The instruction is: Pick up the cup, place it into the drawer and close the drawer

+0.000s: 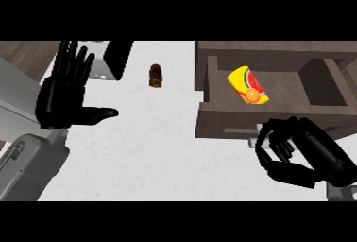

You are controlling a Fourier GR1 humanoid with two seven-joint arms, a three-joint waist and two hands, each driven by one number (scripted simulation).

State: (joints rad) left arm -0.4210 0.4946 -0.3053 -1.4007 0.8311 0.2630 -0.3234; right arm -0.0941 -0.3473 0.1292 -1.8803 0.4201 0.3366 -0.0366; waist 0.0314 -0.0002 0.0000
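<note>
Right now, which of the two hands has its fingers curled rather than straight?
The right hand, at the drawer's front edge: its fingers are curled but hold nothing. The left hand is open, fingers straight, at the view's left.

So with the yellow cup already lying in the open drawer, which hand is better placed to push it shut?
Right. The right hand sits curled just by the drawer front, while the left hand rests open across the counter. The cup lies inside.
</note>
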